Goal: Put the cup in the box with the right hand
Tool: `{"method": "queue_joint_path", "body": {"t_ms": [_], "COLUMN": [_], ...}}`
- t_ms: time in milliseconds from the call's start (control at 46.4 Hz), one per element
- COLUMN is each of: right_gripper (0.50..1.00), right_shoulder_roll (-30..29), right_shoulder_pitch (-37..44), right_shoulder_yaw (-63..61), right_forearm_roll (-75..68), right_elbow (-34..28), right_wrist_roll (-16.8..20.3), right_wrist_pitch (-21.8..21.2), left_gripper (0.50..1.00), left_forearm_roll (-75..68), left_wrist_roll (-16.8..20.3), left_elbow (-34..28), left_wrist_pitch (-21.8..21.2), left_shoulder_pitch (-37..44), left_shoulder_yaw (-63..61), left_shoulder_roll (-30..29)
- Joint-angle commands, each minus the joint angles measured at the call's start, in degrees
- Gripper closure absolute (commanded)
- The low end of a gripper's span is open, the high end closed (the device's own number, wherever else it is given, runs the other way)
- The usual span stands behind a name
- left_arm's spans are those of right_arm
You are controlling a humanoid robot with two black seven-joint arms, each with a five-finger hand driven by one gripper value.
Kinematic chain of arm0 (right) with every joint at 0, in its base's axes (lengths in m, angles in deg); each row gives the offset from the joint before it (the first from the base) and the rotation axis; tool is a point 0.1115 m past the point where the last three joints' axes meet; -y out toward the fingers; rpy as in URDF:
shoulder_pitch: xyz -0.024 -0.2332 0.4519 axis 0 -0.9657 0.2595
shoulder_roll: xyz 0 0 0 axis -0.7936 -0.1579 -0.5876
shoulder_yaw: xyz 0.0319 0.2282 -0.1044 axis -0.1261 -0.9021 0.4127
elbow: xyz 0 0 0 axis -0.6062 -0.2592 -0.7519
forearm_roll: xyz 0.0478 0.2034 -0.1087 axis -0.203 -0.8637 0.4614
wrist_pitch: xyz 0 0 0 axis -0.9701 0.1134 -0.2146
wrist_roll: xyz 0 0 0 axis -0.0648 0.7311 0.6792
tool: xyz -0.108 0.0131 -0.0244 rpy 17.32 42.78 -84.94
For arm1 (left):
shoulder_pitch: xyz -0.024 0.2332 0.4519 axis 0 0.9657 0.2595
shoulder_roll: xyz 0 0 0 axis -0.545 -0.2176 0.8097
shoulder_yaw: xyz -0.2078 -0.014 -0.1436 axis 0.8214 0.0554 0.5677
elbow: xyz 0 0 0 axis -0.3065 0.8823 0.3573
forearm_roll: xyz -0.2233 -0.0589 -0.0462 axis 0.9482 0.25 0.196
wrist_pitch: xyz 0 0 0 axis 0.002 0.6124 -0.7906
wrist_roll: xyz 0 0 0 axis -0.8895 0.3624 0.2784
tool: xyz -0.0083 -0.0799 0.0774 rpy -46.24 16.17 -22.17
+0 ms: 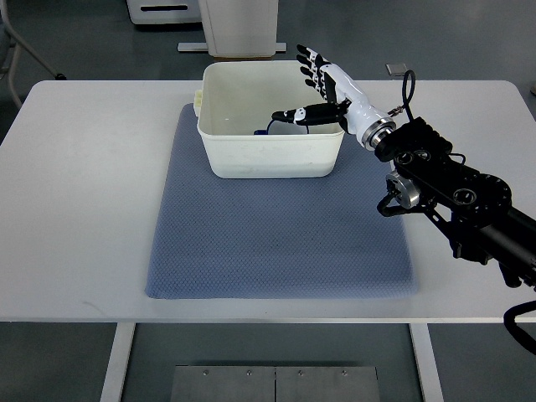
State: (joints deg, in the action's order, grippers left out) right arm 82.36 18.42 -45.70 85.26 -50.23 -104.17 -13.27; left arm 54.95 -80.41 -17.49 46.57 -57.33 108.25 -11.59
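White table (84, 209), blue mat (276, 243): cup (285, 127) lies in the box (272, 155).
Your right hand (322, 88) has fingers spread, empty, just above it; only withdrawal remains.

Spread right hand (322, 88) over box (272, 155)

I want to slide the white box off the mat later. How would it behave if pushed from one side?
The box looks like thin plastic, so probably light and easy to shift. The textured mat may grip its base, so a high push could tip it rather than slide it. The cup inside would likely shift around.
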Motion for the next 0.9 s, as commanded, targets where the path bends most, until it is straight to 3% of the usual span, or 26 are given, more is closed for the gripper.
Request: {"method": "queue_joint_path", "body": {"t_ms": [0, 345, 625, 883], "right_gripper": [0.507, 0.505, 0.502, 0.502], "right_shoulder_roll": [0.07, 3.93, 10.79, 15.19], "right_shoulder_pitch": [0.17, 0.62, 0.09, -0.26], "right_shoulder_yaw": [-0.08, -3.15, -3.77, -3.77], "right_forearm_roll": [-0.53, -1.67, -7.2, -11.07], "right_elbow": [-0.17, -1.57, -6.23, -6.85], "right_wrist_roll": [-0.09, -0.01, 0.08, -0.01], "right_wrist_pitch": [0.0, -0.44, -2.02, -3.25], "left_gripper": [0.5, 0.5, 0.5, 0.5], "left_forearm_roll": [0.01, 0.01, -0.08, 0.01], "left_wrist_roll": [0.0, 0.0, 0.0, 0.0], "left_elbow": [0.0, 0.0, 0.0, 0.0], "left_wrist_pitch": [0.09, 0.0, 0.0, 0.0], "left_shoulder_pitch": [0.0, 0.0, 0.0, 0.0], "left_shoulder_yaw": [0.0, 0.0, 0.0, 0.0], "left_shoulder_roll": [0.0, 0.0, 0.0, 0.0]}}
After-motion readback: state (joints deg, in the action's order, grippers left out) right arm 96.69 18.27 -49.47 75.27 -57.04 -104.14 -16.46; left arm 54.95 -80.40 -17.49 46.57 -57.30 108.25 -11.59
